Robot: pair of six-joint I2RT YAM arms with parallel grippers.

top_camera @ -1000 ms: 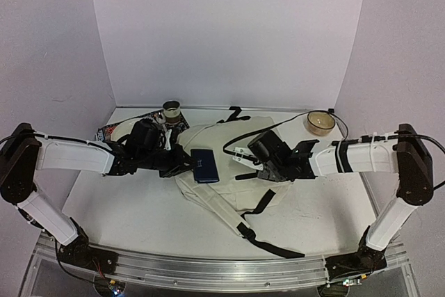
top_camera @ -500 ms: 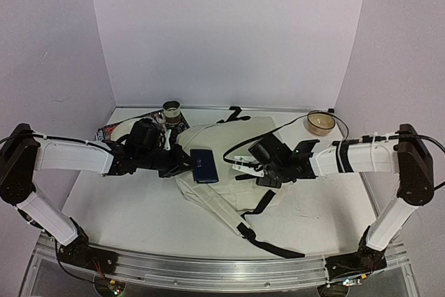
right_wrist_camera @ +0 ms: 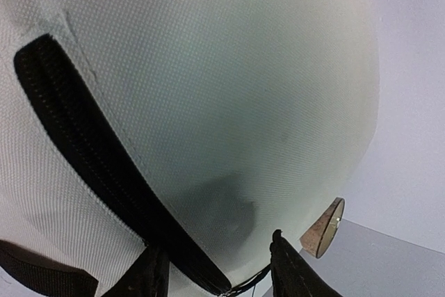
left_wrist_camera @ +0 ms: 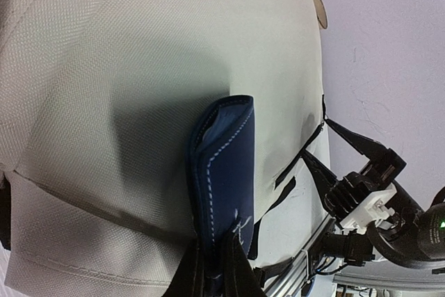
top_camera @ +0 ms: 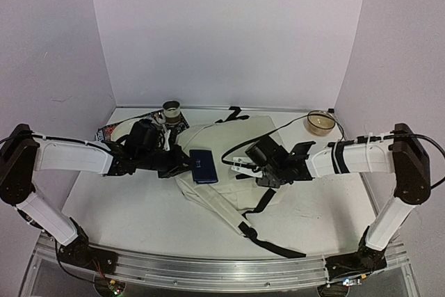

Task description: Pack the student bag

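The student bag (top_camera: 233,147) lies flat mid-table, cream with black straps. My left gripper (top_camera: 189,165) is shut on the end of a navy blue stitched pouch (top_camera: 203,166), which it holds on edge against the bag's left side. In the left wrist view the pouch (left_wrist_camera: 226,165) rises from the gripper (left_wrist_camera: 212,240) against the bag's fabric (left_wrist_camera: 139,60). My right gripper (top_camera: 236,166) hovers low over the bag's middle, open. In the right wrist view its jaws (right_wrist_camera: 217,245) straddle the end of a black zipper (right_wrist_camera: 90,151) on the bag (right_wrist_camera: 229,67).
A cork-sided bowl (top_camera: 320,123) stands at the back right, also in the right wrist view as a bowl (right_wrist_camera: 322,227). A cup and a patterned item are back left. A black strap (top_camera: 271,245) trails toward the front edge.
My right gripper has slid a little to the left over the bag, its jaws opening and narrowing on the way. The left gripper with the pouch has stayed put.
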